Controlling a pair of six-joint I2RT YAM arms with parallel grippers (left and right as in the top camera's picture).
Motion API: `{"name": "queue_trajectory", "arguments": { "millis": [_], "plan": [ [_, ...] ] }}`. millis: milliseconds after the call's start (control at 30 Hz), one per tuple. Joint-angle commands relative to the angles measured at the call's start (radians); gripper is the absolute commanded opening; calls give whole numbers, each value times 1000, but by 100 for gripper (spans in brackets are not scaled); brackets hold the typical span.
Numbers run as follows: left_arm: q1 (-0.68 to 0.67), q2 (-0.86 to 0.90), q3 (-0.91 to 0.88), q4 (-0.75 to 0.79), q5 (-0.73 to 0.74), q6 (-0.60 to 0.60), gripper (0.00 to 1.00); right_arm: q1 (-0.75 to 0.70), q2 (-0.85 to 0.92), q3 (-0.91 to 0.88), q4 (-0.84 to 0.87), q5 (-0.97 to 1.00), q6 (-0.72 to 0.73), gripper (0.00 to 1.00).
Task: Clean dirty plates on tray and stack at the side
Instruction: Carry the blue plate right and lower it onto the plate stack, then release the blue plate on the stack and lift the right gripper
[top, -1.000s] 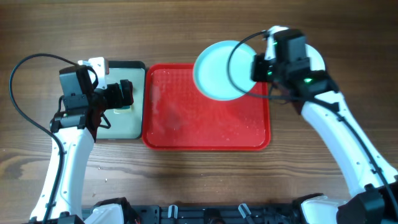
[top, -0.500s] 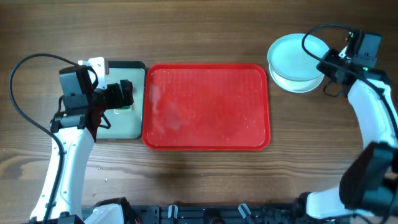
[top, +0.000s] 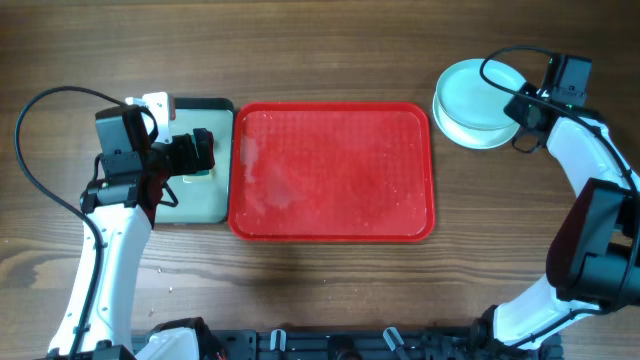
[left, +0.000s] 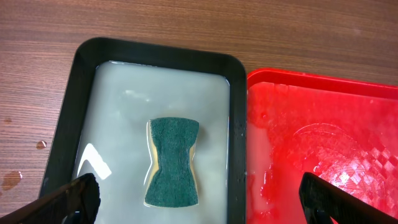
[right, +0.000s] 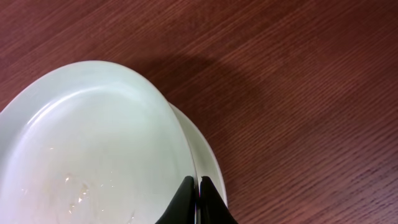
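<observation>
Overhead, the wooden worktop (top: 330, 290) carries everything. The red tray (top: 330, 170) lies at its middle, wet and streaked but with no plate on it. Touching its left edge is the black-rimmed tray (left: 155, 50), filled with cloudy water.

The stack of plates (top: 478, 103) sits on the bare wood to the right of the red tray, near its upper corner and apart from it. I can make out a pale aqua plate over a white one. Whether a third lies between them, I cannot tell.

On the right wrist view the top plate (right: 93, 155) rests a little off-centre and seems slightly tilted on the plate beneath (right: 208, 155), with drops of water on its face. The green-topped sponge (left: 173, 160) lies flat in the water of the black-rimmed tray.

My right hand (right: 198, 183) is closed tight, its fingertips pinching the rim of the top plate on the side nearest the camera. My left hand (left: 196, 199) hangs over the sponge with its fingers spread as wide as they go, gripping nothing.

I judge this to be the stacking step, probably for the last plate. Next I need to part the right fingers gently so the plate settles level, then draw the hand back from the rim without dragging the stack.
</observation>
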Motion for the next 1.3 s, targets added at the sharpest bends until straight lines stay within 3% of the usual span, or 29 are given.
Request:
{"name": "queue_trajectory", "arguments": {
  "millis": [0,267,367,467,600,700,767,1267],
  "plan": [
    [-1,0,8,2,16,-10,100,-3,18,-6,-10,36,8,4],
    [-1,0,8,2,16,-10,100,-3,22,-13,-33,35,7,5],
    [-1,0,8,2,16,-10,100,-3,28,-13,-34,35,7,16],
    [-1,0,8,2,16,-10,100,-3,28,-13,-35,27,-58,59],
    [-1,0,8,2,16,-10,100,-3,26,-4,-41,-51,-198,81],
    [-1,0,8,2,16,-10,100,-3,19,8,-60,-174,-210,88],
    [-1,0,8,2,16,-10,100,-3,19,8,-80,-221,-209,99],
    [-1,0,8,2,16,-10,100,-3,19,8,-87,-228,-200,100]
  ]
}}
